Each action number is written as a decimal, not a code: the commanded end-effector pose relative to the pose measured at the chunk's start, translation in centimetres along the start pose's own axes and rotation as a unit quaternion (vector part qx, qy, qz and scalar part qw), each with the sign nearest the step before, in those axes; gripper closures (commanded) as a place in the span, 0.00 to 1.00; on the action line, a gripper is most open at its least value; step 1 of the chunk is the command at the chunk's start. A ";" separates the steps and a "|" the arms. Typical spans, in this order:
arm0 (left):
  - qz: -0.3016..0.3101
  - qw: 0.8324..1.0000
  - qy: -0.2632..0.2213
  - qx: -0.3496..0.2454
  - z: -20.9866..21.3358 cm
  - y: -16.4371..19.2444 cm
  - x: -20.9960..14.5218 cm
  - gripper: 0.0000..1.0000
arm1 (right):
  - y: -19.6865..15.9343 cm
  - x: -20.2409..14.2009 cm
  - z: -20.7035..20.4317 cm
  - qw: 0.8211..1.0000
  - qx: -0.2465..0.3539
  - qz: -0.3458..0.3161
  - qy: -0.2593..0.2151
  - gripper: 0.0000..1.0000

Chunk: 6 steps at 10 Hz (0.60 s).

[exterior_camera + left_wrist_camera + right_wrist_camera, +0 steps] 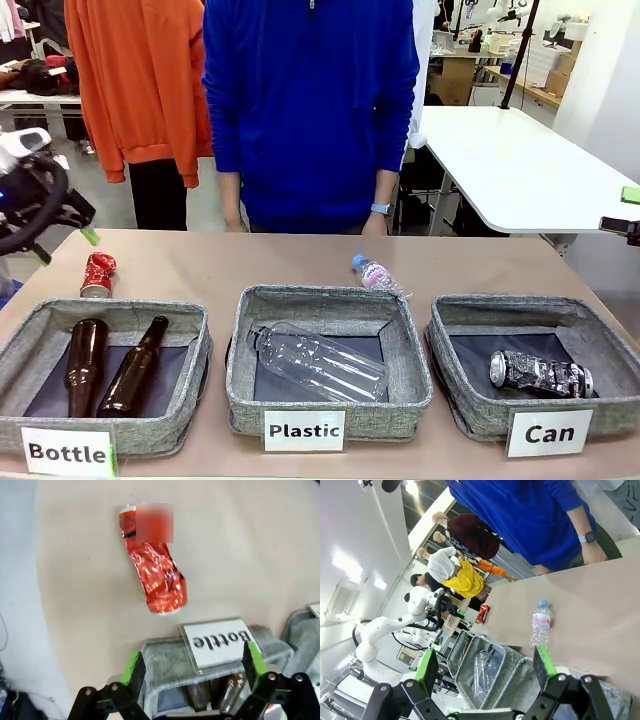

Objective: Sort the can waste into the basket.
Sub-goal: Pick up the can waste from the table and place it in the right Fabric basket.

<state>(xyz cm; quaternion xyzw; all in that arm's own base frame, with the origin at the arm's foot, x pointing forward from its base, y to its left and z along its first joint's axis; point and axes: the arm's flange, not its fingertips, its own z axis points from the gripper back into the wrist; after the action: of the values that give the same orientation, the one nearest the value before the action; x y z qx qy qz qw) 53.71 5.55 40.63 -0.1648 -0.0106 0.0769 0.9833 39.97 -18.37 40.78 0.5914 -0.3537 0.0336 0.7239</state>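
A crushed red can (97, 275) lies on the table just behind the "Bottle" basket (110, 312). In the left wrist view this red can (152, 570) lies a short way beyond my open left gripper (192, 652), which hovers over that basket's labelled edge with nothing between its fingers. From the front, the left gripper (65, 240) hangs at the far left, above and left of the red can. A black-and-silver can (540, 373) lies on its side inside the "Can" basket (530, 305) at the right. My right gripper (486, 661) is open and empty, high over the table's right end.
Two brown glass bottles (108, 368) lie in the "Bottle" basket. The middle "Plastic" basket (320, 298) holds a clear bottle (318, 362). A small plastic bottle (375, 273) lies behind it. A person in a blue top (310, 110) stands at the far edge.
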 end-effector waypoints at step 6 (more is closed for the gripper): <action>0.052 0.989 -0.066 0.118 -10.5 -1.0 5.3 0.00 | 0.1 0.1 0.3 1.000 0.002 0.011 0.007 0.00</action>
<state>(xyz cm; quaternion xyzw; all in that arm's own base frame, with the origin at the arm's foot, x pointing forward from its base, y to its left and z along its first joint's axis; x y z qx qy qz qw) 59.28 2.30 30.65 -0.0614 -0.0456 0.1219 0.9896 39.97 -18.36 40.77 0.5914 -0.3536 0.0336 0.7239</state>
